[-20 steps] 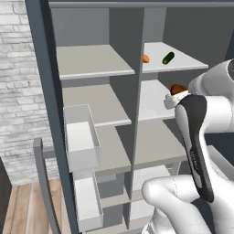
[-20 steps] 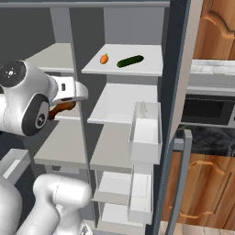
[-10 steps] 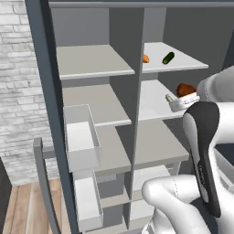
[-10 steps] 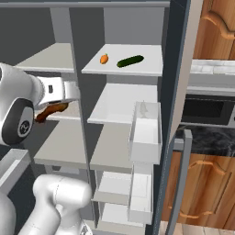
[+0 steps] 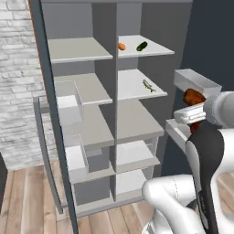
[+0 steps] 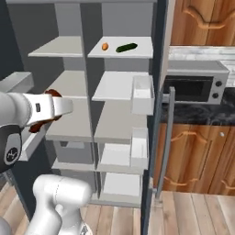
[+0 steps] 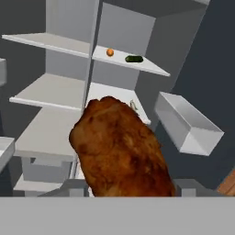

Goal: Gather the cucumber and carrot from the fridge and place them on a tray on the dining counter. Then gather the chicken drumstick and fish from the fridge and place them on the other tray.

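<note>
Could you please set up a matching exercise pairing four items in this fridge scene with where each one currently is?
Items:
1. carrot
2. cucumber
3. fish
4. chicken drumstick

Places:
A. second shelf down, right column
B. held in the end effector, outside the fridge
C. top shelf of the right column, nearer the centre divider
D. top shelf of the right column, nearer the outer wall

Pairs: 1-C, 2-D, 3-A, 4-B

Even, flat rendered light; soft shading w/ no glare; pics low-res, slightly blurry.
</note>
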Robot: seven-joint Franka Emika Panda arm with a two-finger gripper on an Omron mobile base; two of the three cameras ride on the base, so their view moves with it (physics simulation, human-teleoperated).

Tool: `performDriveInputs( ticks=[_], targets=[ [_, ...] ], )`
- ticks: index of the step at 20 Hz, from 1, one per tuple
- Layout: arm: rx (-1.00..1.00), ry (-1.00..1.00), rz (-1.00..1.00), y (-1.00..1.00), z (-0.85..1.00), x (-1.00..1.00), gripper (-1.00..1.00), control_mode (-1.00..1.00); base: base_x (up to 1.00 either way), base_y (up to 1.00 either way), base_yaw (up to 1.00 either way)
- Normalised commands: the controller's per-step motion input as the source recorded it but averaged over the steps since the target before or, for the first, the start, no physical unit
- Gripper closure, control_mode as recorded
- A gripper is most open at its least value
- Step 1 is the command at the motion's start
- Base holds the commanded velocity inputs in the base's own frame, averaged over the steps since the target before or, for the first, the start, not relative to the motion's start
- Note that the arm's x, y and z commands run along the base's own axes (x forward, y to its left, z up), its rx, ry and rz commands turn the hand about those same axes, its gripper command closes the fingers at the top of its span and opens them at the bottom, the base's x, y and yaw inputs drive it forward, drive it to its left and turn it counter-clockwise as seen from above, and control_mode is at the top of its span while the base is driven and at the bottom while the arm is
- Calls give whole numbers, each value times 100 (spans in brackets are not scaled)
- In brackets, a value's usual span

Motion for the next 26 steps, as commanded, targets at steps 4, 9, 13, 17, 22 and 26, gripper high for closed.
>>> performDriveInputs(
  ticks=[4, 9, 13, 17, 22, 26],
  targets=[
    [0, 0, 0, 0, 0, 0, 100, 100, -100, 7, -19],
    [0, 0, 0, 0, 0, 0, 100, 100, -100, 5, -23],
    [0, 0, 0, 0, 0, 0, 100, 100, -100, 0, -30],
    [0, 0, 0, 0, 0, 0, 100, 100, -92, 0, -38],
    [0, 0, 0, 0, 0, 0, 100, 100, -62, 0, -47],
    [0, 0, 0, 0, 0, 0, 100, 100, -38, -4, -49]
  ],
)
